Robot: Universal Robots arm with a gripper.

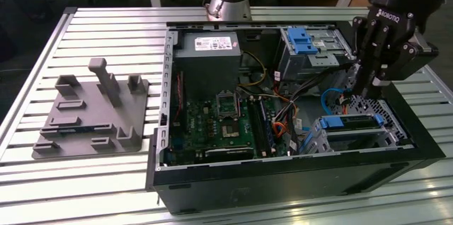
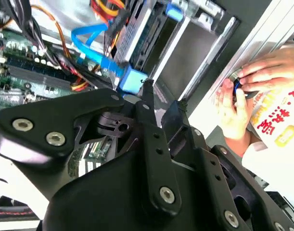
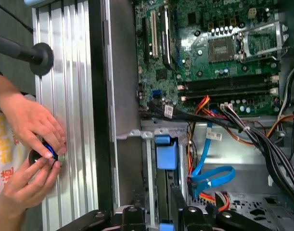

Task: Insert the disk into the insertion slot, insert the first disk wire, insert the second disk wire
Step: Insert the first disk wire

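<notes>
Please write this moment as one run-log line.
disk: in insertion slot | gripper: over slot, by blue cable | hands: outside case

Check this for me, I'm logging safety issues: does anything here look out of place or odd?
Yes: a person's hands rest on the table beside the open computer case, holding a small dark object, while the gripper reaches inside the case near a looped blue cable. Nothing looks spilled or broken.

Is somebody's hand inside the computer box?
No, the person's hands are over the ribbed silver metal table, outside the black computer case.
</notes>
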